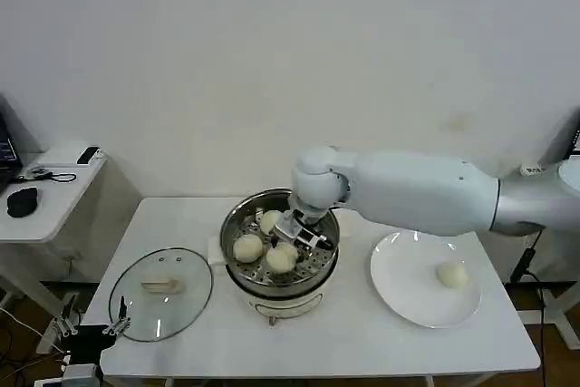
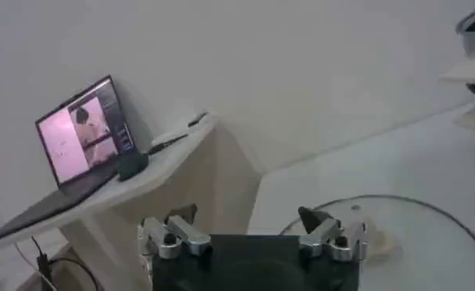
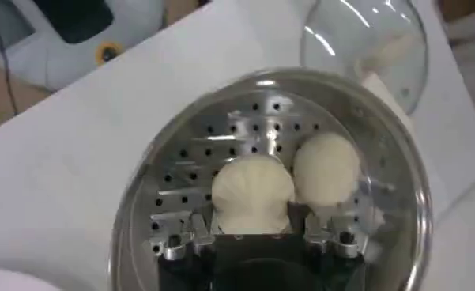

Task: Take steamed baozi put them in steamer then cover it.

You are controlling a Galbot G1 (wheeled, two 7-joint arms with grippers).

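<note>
From the head camera, the right gripper [image 1: 294, 231] reaches down into the steamer [image 1: 237, 215] at the middle of the white table [image 1: 353, 337], its fingers at one baozi beside two others on the perforated tray. A fourth baozi [image 1: 450, 274] sits on the white plate [image 1: 399, 292] to the right. The glass lid [image 1: 186, 305] lies flat to the left, with the left gripper [image 1: 91, 324] low beside it.

From the left wrist, the left gripper [image 2: 253, 229] hangs with fingers spread wide and nothing between them, the lid [image 2: 427, 217] just beyond.

From the right wrist, the right gripper [image 3: 253, 233] has its fingers on either side of one baozi [image 3: 251, 190]; whether they press on it I cannot tell. Another bun [image 3: 326, 168] touches it.
</note>
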